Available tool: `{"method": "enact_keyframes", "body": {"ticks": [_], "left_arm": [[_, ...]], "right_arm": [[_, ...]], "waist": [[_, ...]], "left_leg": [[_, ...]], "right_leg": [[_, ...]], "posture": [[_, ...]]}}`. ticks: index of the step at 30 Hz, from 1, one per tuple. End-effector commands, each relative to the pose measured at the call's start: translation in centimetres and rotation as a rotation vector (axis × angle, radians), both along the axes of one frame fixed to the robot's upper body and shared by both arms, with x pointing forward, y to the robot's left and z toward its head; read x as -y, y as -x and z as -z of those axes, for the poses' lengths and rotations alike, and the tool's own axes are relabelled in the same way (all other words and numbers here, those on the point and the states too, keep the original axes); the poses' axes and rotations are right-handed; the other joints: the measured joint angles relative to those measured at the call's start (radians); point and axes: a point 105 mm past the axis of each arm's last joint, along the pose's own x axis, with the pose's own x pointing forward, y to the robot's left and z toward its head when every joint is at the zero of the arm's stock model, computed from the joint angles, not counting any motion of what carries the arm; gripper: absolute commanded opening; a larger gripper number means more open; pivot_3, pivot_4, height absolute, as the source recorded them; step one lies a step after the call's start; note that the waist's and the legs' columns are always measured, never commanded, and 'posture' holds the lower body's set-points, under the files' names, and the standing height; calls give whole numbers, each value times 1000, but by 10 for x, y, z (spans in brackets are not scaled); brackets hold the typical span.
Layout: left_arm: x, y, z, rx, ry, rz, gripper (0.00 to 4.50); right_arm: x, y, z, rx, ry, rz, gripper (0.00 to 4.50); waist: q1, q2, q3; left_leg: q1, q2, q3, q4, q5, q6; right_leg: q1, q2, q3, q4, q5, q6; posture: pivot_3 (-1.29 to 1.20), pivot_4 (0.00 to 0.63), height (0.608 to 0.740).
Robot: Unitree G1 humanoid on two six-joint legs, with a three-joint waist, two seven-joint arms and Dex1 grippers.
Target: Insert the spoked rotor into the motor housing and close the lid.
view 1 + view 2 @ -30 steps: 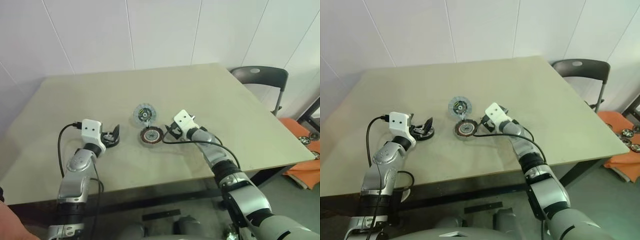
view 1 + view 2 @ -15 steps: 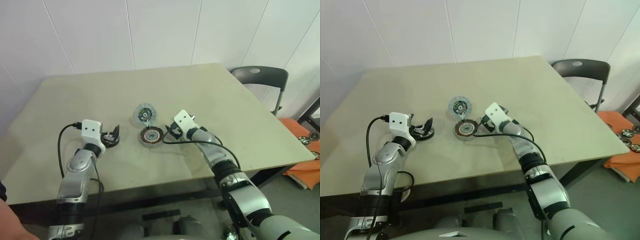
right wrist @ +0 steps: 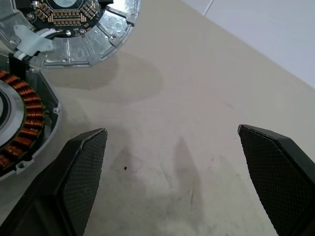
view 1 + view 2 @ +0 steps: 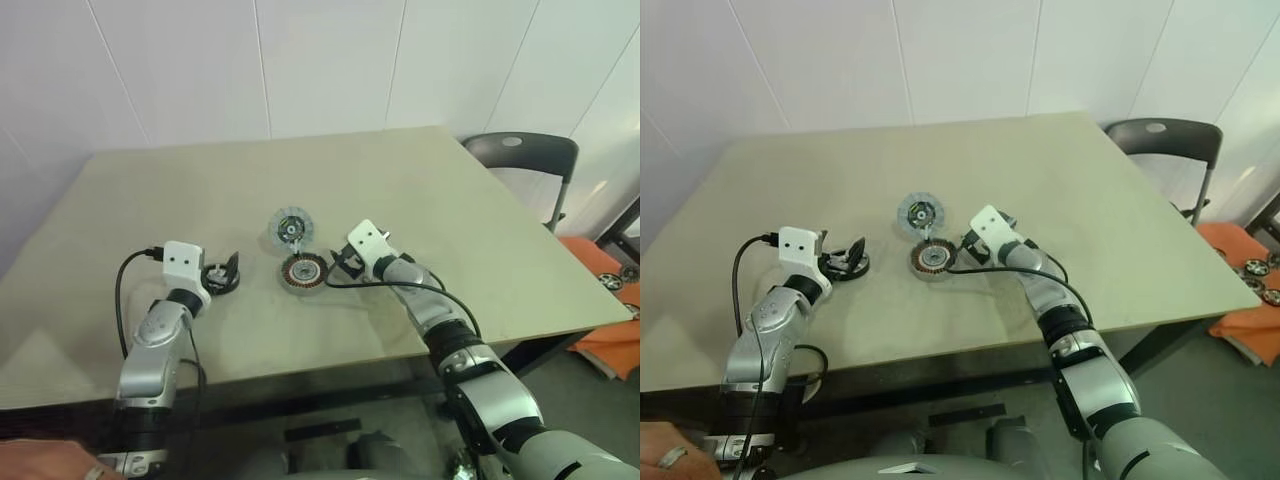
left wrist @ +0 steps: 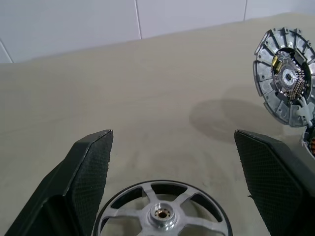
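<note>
The spoked rotor, a black-rimmed wheel with silver spokes and a small hub, lies flat on the table. My left gripper is open, with one finger on each side of it and neither touching. The motor housing, with its ring of copper coils, sits mid-table. Just behind it the lid stands tilted up, a grey ribbed disc with a circuit board at its centre, joined to the housing by white wires. My right gripper is open and empty, low over the table just right of the housing.
The beige table has bare room all round the parts. A dark chair stands beyond its right corner. Orange items lie on the floor to the right. A person's hand shows at the lower left.
Both arms and the parts have stayed almost still. The person's hand at the lower left has come further into view.
</note>
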Motion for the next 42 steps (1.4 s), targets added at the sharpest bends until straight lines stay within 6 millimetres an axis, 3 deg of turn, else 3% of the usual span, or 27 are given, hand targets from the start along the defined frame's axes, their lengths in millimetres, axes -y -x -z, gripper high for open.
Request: {"method": "enact_keyframes", "body": {"ticks": [1, 18, 25, 32, 42], "left_arm": [[-2, -2, -18, 63, -15, -1, 4184], [3, -4, -17, 60, -11, 10, 4184], [4, -5, -17, 60, -9, 10, 4184], [2, -5, -17, 61, -10, 8, 4184], [3, -3, -16, 58, -8, 9, 4184]], "right_arm": [[-7, -3, -17, 61, -10, -20, 4439], [0, -3, -18, 72, -11, 0, 4439], [16, -16, -43, 186, -63, 110, 4439], [37, -24, -55, 249, -79, 234, 4439], [34, -23, -55, 253, -88, 220, 4439]], "waist": [[0, 0, 0], [0, 0, 0], [0, 0, 0], [0, 0, 0], [-2, 0, 0]], "left_leg": [[0, 0, 0, 0, 0, 0], [0, 0, 0, 0, 0, 0], [0, 0, 0, 0, 0, 0], [0, 0, 0, 0, 0, 0], [0, 0, 0, 0, 0, 0]], "right_leg": [[0, 0, 0, 0, 0, 0], [0, 0, 0, 0, 0, 0], [0, -1, 0, -1, 0, 0], [0, 0, 0, -1, 0, 0], [0, 0, 0, -1, 0, 0]], "posture": [[0, 0, 740], [0, 0, 740], [0, 0, 740], [0, 0, 740], [0, 0, 740]]}}
